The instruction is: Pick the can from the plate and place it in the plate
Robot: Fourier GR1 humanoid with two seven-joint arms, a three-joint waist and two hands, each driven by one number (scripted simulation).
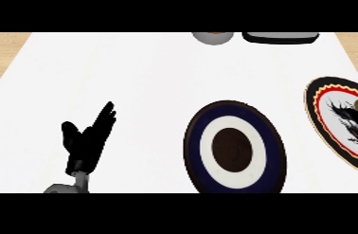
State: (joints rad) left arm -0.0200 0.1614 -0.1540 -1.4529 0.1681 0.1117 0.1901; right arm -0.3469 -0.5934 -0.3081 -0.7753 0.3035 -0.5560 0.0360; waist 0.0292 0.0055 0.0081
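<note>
A round plate (236, 147) with a dark blue rim, a white ring and a dark brown centre lies on the white counter at lower centre-right, with nothing on it. A second plate (334, 119), patterned in black, white and red with a tan rim, is cut off by the right edge. A small brownish shape (355, 104) shows on it at the very edge; I cannot tell if it is the can. My left hand (85, 143) rests open at the lower left, fingers up, well left of the blue plate. My right hand shows nowhere.
At the back edge sit a grey rounded object (212, 37) and a dark flat tray-like object (281, 37). Wooden surface shows past the counter's far corners (14, 46).
</note>
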